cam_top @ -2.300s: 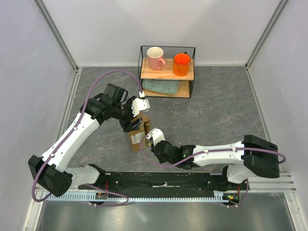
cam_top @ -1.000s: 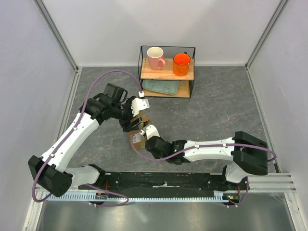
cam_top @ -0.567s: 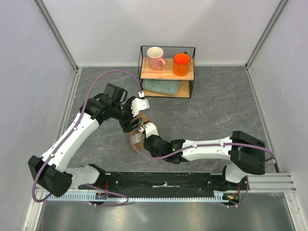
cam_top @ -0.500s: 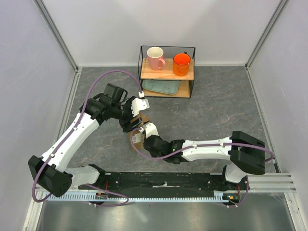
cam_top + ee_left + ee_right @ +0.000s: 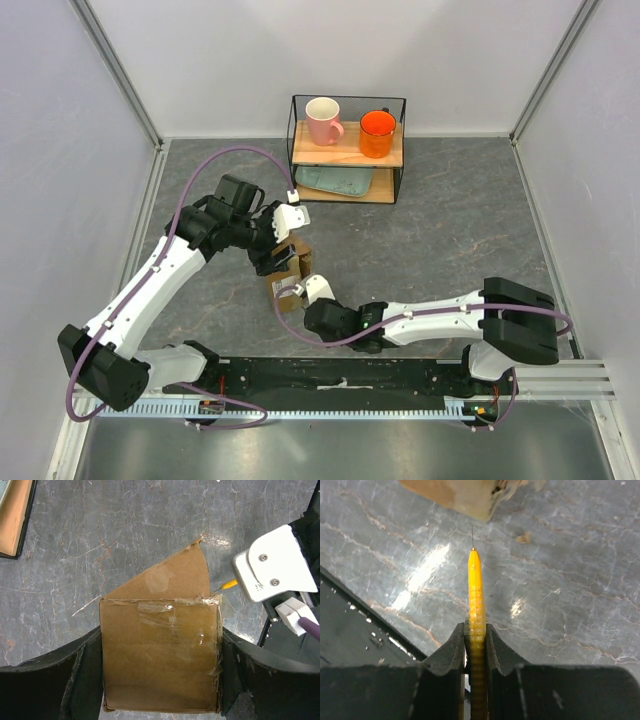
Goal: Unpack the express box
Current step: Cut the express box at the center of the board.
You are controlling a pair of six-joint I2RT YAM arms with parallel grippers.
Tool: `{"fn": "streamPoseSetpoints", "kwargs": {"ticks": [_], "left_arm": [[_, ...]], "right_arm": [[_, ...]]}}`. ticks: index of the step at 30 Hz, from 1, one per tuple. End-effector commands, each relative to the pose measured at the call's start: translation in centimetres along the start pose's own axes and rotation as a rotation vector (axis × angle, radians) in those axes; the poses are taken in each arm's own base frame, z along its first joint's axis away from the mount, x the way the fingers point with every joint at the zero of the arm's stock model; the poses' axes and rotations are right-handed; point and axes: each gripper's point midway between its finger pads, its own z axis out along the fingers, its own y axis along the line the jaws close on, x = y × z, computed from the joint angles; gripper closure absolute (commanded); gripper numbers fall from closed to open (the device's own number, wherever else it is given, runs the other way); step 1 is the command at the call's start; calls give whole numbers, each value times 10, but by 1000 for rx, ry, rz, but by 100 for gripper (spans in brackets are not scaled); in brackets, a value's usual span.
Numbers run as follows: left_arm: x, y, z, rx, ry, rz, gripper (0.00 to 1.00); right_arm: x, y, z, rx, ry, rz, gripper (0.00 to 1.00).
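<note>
1. L gripper (image 5: pixel 161 672): jaws spread wide and clamped on the express box (image 5: pixel 160 655). One black finger (image 5: pixel 82 680) presses its left side, the other its right side.
2. R gripper (image 5: pixel 476 636): jaws pinched narrow on the yellow utility knife (image 5: pixel 475 595), held edge-up. A thin blade sticks out of the knife's tip.
3. Blade tip sits just short of the box's torn cardboard corner, w/ a small gap between. In the L wrist view the knife tip shows just right of the box's far-right corner.
4. Box: mid-table, left of centre, near of the wire rack (image 5: pixel 347 150) and under the L wrist. Clear tape is wrinkled across its top face. One flap (image 5: pixel 170 575) is lifted and leans away on the far side.
5. Around: the rack stands at the far edge of the grey table (image 5: pixel 450 230), well apart from the box. A pink mug (image 5: pixel 322 121) and an orange mug (image 5: pixel 377 133) are on its top shelf, a pale green tray (image 5: pixel 335 181) on the lower one.
6. In the way: the R wrist's white housing crowds the box's near-right side, and the L wrist covers its far part from above.
7. L arm: rises from the near-left base, runs far, elbows right, gripper pointing down.
8. R arm: stretched low from the near-right base leftward along the near edge, gripper aimed far-left at the box.
</note>
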Motion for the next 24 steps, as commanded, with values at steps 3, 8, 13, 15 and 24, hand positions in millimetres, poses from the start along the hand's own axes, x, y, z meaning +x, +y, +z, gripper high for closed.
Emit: {"fn": "streamPoseSetpoints", "kwargs": {"ticks": [3,8,13,15,24], "left_arm": [[35,-25,11,98,121,-141,49],[36,-26,9,95,122,-137,49],[38,-26,10,94,130,-128,50],[39,-26,10,96,130,-129,50],[38,-27,10,100,128,-132,50]], "right_arm": [[4,13,-6,-50,18,-3,100],[-6,15,0,-33,-5,-24,100],[-15,2,-7,8,-31,-36,100],[-21,-5,-14,24,-49,-41,100],[-46,-17,-15,76,-116,-28,100]]}}
